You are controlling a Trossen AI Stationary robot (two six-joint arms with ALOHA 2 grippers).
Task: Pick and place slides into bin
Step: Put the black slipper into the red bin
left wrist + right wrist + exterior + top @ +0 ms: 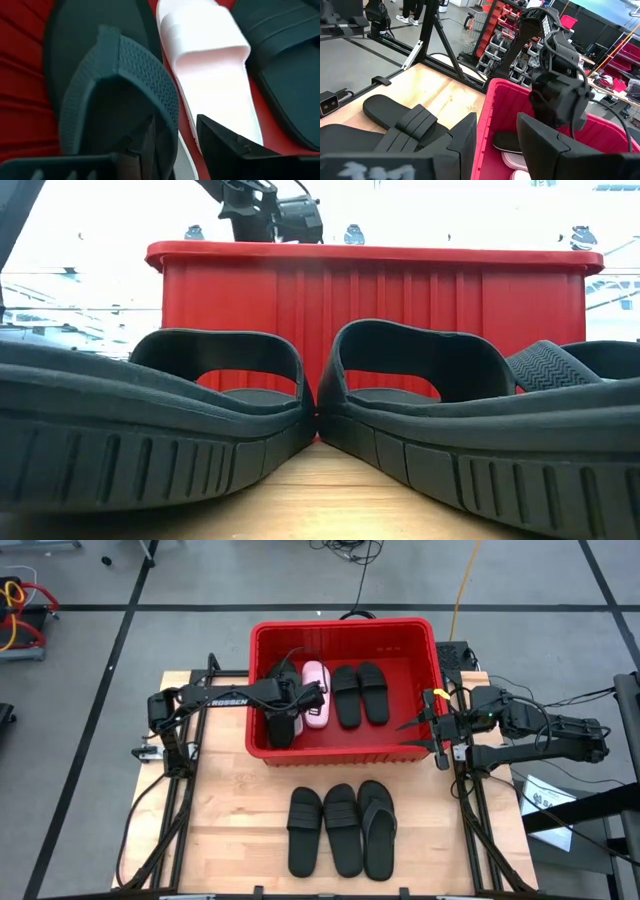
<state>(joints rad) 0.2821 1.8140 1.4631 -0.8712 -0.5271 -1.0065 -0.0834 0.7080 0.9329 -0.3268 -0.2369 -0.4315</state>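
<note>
Overhead looks straight down; low camera level, sharing bin [345, 635]

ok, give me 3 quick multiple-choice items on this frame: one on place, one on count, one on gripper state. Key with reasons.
1. Where is the pale pink slide?
A. on the table in front of the bin
B. inside the red bin
C. in the right gripper

2. How many black slides lie on the wooden table in front of the bin?
A. one
B. three
C. five

3. What is the left gripper doing?
A. clamped on the pink slide
B. parked off the table
C. over the bin, jaws open above a black thong slide

Key:
1 B, the high view shows it between the bin walls.
2 B, three lie in a row there.
3 C, the left wrist view shows parted jaws gripping nothing.
</note>
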